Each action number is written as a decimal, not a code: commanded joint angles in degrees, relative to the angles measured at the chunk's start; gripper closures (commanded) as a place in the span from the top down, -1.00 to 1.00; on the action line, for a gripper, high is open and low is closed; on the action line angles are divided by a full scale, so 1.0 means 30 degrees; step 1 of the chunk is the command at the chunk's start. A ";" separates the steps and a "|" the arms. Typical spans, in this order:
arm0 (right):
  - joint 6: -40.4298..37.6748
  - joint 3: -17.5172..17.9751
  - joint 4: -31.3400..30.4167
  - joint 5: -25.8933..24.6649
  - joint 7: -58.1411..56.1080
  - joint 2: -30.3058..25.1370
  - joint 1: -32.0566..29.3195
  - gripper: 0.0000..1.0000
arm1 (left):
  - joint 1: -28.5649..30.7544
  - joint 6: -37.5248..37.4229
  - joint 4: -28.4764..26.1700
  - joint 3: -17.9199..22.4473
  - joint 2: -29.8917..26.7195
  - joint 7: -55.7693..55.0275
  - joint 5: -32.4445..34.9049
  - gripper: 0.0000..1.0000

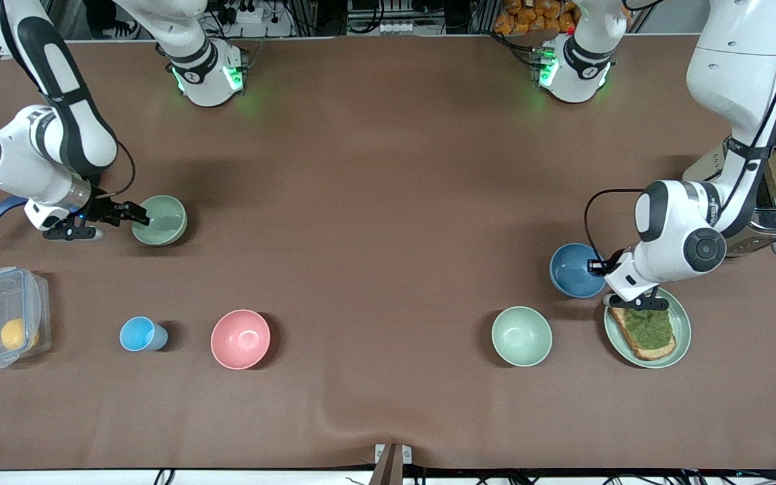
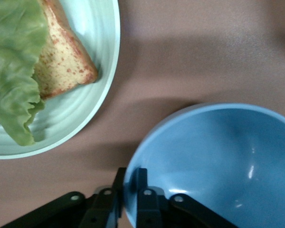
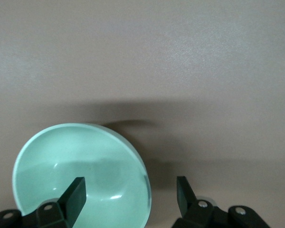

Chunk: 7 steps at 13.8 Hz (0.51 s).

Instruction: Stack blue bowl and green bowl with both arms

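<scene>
Since stacking needs both bowls lifted:
Left hand (image 2: pixel 127 197): pinching blue bowl (image 2: pixel 213 161) rim.
Right hand (image 3: pixel 128 194): spread, straddling green bowl (image 3: pixel 80 173) rim.

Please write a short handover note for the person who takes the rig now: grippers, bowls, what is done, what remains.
Left gripper: shut on the blue bowl rim, bowl on the table beside the plate.
Right gripper: open, fingers astride the green bowl rim, bowl on the table at the right arm's end.
Done: left grasp made, right in position.
Left: close the right gripper, lift both bowls, stack them.
</scene>
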 commanded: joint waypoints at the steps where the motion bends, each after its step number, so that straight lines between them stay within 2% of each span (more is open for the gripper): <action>1: 0.0927 0.0291 -0.0217 0.0954 -0.1597 0.0844 -0.1052 0.30 | 0.0020 0.0105 0.0167 -0.0021 -0.0145 -0.0279 0.0144 -1.00; 2: 0.0957 0.0291 -0.0217 0.1103 -0.1599 0.0933 -0.1083 0.07 | 0.0078 0.0076 0.0167 -0.0021 -0.0320 -0.0249 0.0144 -1.00; 3: 0.0957 0.0291 -0.0217 0.1191 -0.1599 0.0992 -0.1054 -0.29 | 0.0137 0.0047 0.0167 -0.0021 -0.0583 -0.0191 0.0144 -1.00; 5: 0.0928 0.0291 -0.0217 0.1397 -0.1599 0.0993 -0.0966 -0.89 | 0.0196 -0.0041 0.0196 -0.0021 -0.1286 -0.0103 0.0086 -1.00; 6: 0.0783 0.0320 -0.0217 0.1397 -0.1570 0.0906 -0.0966 -1.00 | 0.0196 -0.0041 0.0196 -0.0050 -0.1579 -0.0102 0.0056 -1.00; 7: 0.0636 0.0349 -0.0217 0.1397 -0.1511 0.0731 -0.0937 -1.00 | 0.0225 -0.0070 0.0196 -0.0080 -0.1872 -0.0131 -0.0060 -1.00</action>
